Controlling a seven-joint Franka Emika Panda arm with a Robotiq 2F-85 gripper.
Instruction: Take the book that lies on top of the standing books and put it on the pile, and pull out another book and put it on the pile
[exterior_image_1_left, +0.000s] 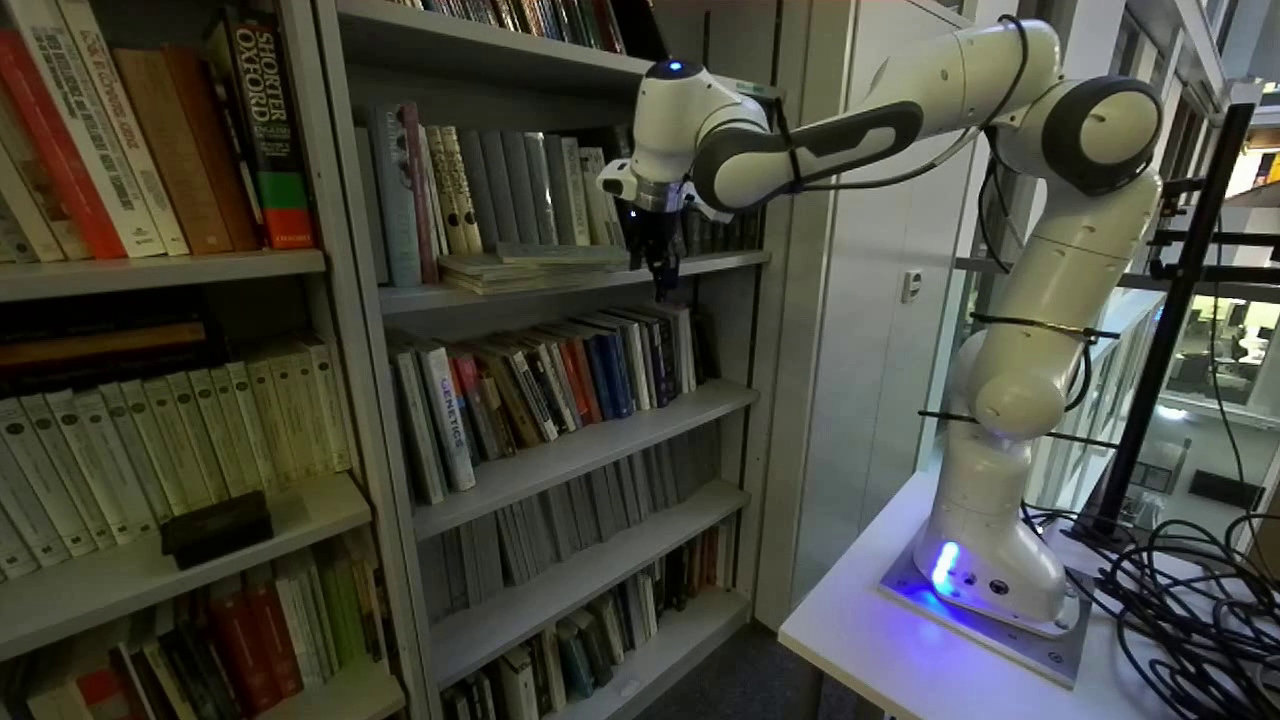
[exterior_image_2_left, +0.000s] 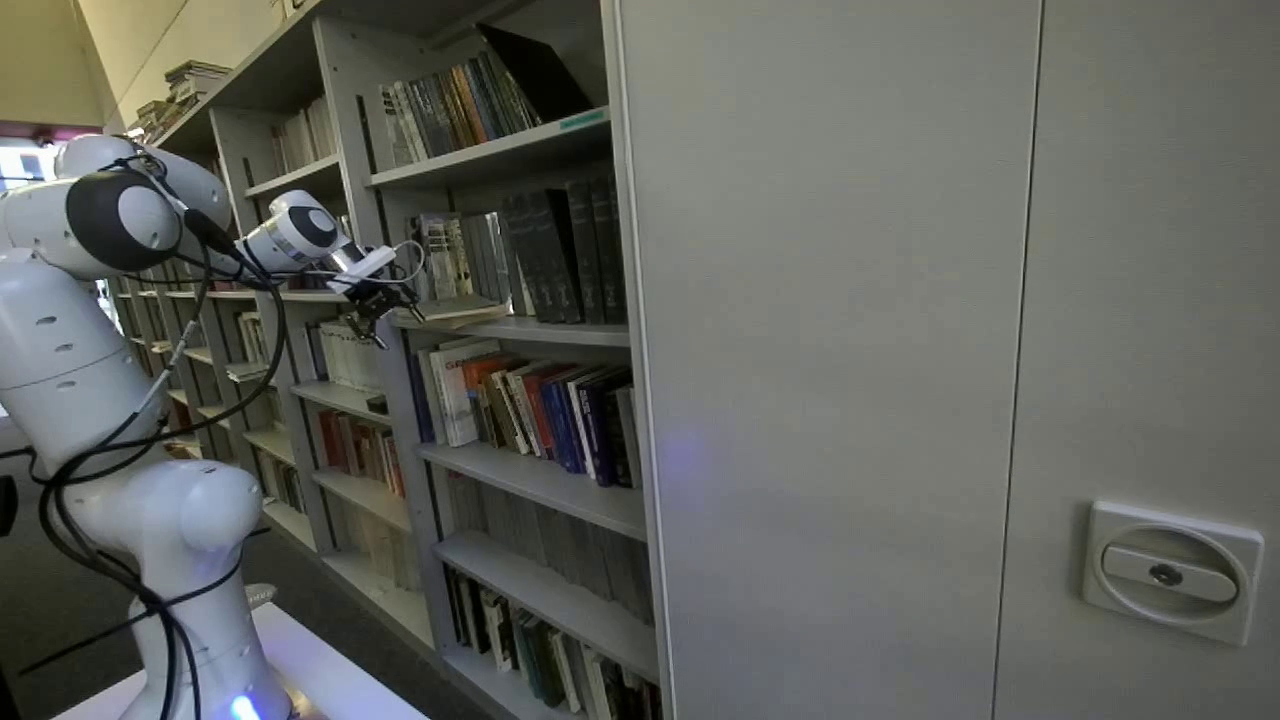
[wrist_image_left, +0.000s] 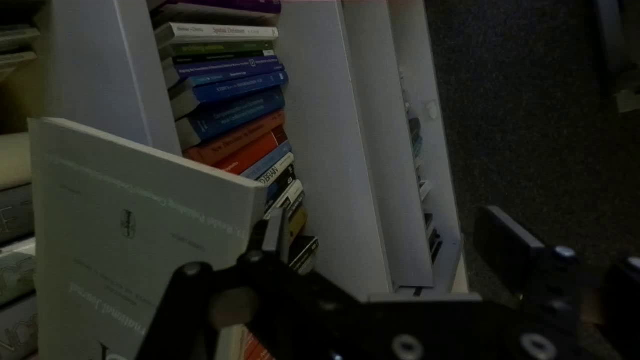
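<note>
Tool (wrist_image_left: 390, 225): fingers spread wide, nothing between them; stands just beside an end of the pile (exterior_image_1_left: 475, 273). Contact w/ top book (exterior_image_1_left: 560, 253): can't tell.

Location: top book lies flat on the pile, on the shelf (exterior_image_1_left: 415, 300), in front of the standing books (exterior_image_1_left: 515, 190), offset twd. the tool. Overhang past shelf lip: can't tell.

Step, as judged: first placing prob. done, second book to pull. Rec.: back tool straight off, away from shelf, before any turn, so nearer finger doesn't hook the cover's corner & drag the book. Then choose a spine not blocked by pile; approach sq. on, pinch both faces high up, tip top out first, draw slowly. Row looks tightly packed: expect friction, poss. a neighbour coming along. Lay flat on pile, edges aligned w/ those below, release low.

Count: tool, 1; arm (exterior_image_1_left: 1060, 280), 1; desk (exterior_image_1_left: 850, 620) under it, 1. Pile, 1: top book plus several thin ones below, edges too fine for exact no. Standing books: min. 12 spines, one end hidden behind tool. Dark vols. (exterior_image_2_left: 585, 250) farther along same shelf: min. 4.
</note>
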